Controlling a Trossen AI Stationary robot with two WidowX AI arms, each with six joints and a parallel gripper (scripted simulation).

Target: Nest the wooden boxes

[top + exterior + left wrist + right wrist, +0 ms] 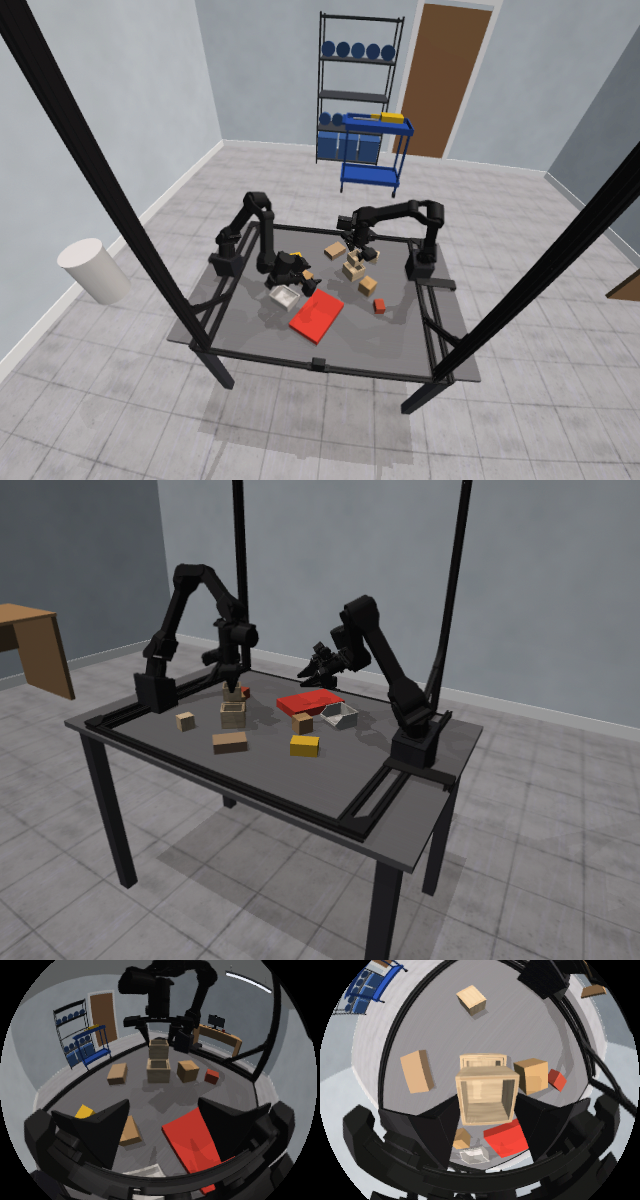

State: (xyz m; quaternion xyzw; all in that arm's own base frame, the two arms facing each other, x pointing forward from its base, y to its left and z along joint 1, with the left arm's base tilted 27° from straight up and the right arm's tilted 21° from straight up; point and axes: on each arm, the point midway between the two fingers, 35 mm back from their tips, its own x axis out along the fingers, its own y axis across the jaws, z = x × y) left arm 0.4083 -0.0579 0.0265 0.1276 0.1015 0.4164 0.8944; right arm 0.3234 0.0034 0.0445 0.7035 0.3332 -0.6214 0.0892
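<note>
With my right gripper (360,251) (232,686) (486,1096) pinching the pale open wooden box (353,256) (231,693) (159,1050) (487,1096) at mid-frame in its wrist view, and my left (315,283) (303,678) (164,1102) spread, I'm aiming to square it over the larger tan square-mouthed box (354,271) (233,716) (158,1073) before lowering.

A robotics lab: gantry-framed table (361,356) (289,790), storage rack (353,96) (56,1012), blue cart (370,175) (97,1056), tiled floor.

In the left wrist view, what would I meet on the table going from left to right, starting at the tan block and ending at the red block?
Tan block, open box, brown block, red block.
</note>
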